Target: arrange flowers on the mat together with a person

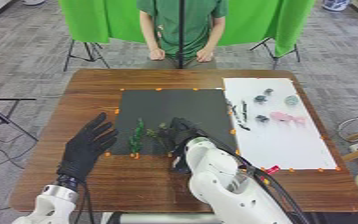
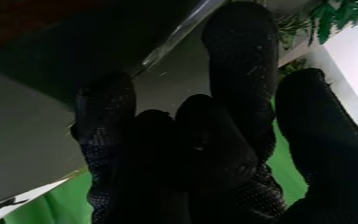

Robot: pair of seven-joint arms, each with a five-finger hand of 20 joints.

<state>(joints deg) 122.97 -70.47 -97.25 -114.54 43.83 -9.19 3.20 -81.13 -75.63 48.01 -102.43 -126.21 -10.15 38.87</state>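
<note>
In the head view, my left hand (image 1: 88,145) is open beside the dark mat's (image 1: 171,102) near-left corner. My right hand (image 1: 184,132) is low over the mat's near part, its fingers closed. Just left of it lies a thin olive-green sprig (image 1: 163,134); farther left is a fuller green sprig (image 1: 137,136). In the right wrist view, my right hand (image 2: 224,140) has closed fingers, some slightly bent; the thin sprig (image 2: 293,27) and leafy green sprig (image 2: 335,20) appear beyond them. Whether the hand touches the thin sprig is unclear.
On the white sheet (image 1: 282,142) right of the mat lie dark stems (image 1: 238,116), grey-blue flowers (image 1: 261,99), pink flowers (image 1: 286,118) and a pale green piece (image 1: 291,100). A red object (image 1: 271,170) is by its near edge.
</note>
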